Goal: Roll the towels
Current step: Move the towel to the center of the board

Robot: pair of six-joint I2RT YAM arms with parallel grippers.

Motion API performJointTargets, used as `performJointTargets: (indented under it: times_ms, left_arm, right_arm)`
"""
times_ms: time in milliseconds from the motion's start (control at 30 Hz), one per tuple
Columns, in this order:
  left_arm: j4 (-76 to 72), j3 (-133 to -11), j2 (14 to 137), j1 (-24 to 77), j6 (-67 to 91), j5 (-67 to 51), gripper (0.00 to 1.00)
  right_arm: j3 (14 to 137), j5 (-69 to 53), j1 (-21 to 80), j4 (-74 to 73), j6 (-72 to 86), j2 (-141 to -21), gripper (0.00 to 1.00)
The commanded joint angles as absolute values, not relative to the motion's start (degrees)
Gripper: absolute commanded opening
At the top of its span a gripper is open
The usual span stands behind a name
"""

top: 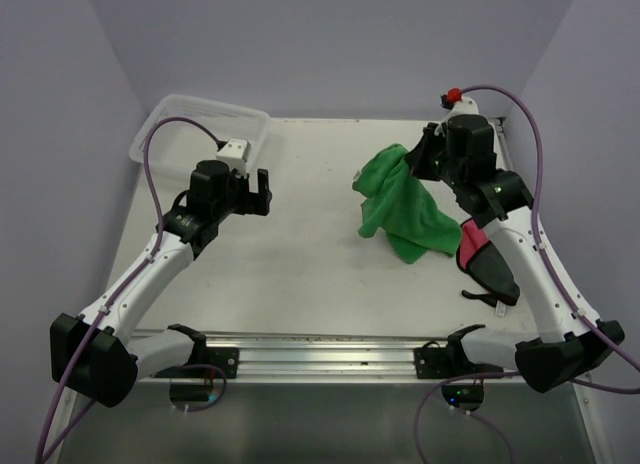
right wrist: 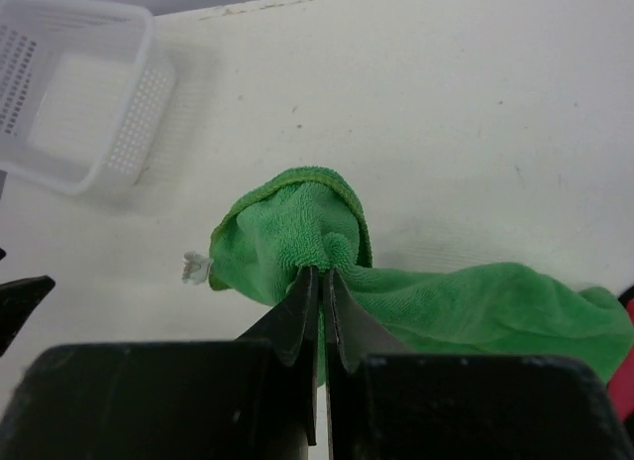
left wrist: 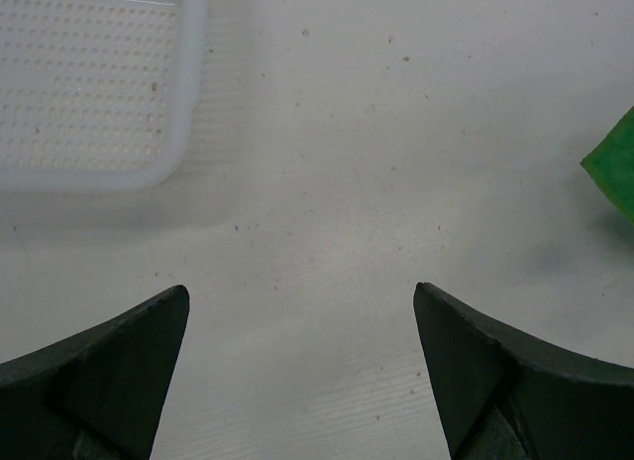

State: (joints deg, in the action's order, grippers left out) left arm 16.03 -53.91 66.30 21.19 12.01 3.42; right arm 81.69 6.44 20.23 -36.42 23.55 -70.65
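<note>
The bright green towel (top: 400, 204) hangs bunched at the right of the table, one end lifted off the surface. My right gripper (right wrist: 321, 272) is shut on a pinched fold of the green towel (right wrist: 297, 232), the rest trailing right. The red towel (top: 472, 246) with its dark grey underside lies mostly in view beside my right arm. My left gripper (top: 255, 187) hovers over the table's left half, open and holding nothing. In the left wrist view its fingers (left wrist: 119, 361) stand wide apart over bare table, and a corner of the green towel (left wrist: 614, 168) shows at the right edge.
A white mesh basket (top: 200, 124) sits at the table's far left corner and shows in both wrist views: basket (left wrist: 89, 83), basket (right wrist: 79, 93). Purple walls close in the back and sides. A metal rail (top: 320, 349) runs along the near edge.
</note>
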Motion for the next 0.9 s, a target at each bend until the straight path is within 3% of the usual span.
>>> performJointTargets:
  times_ms: [0, 233, 533, 567, 667, 867]
  left_arm:
    - [15.6, -55.9, 65.0, 21.4, 12.7, 3.4, 1.00]
    - [15.6, -55.9, 65.0, 21.4, 12.7, 3.4, 1.00]
    - [15.5, -55.9, 65.1, 21.4, 12.8, 2.3, 1.00]
    - [15.5, -55.9, 65.0, 21.4, 12.8, 2.3, 1.00]
    - [15.5, -55.8, 65.0, 21.4, 12.8, 2.5, 1.00]
    - [15.5, -55.8, 65.2, 21.4, 12.8, 2.5, 1.00]
  right_arm:
    - [85.8, 3.0, 22.1, -32.6, 24.3, -71.6, 0.00]
    - [80.4, -1.5, 26.2, -25.8, 25.1, -77.9, 0.00]
    - [83.5, -6.5, 35.9, -21.9, 20.0, -92.0, 0.00]
    - [84.0, -8.3, 36.8, -21.3, 19.5, -94.5, 0.03]
    - [86.4, -11.3, 39.5, -21.0, 16.1, -96.9, 0.43]
    - [82.2, 0.0, 38.0, -22.8, 17.5, -91.9, 0.50]
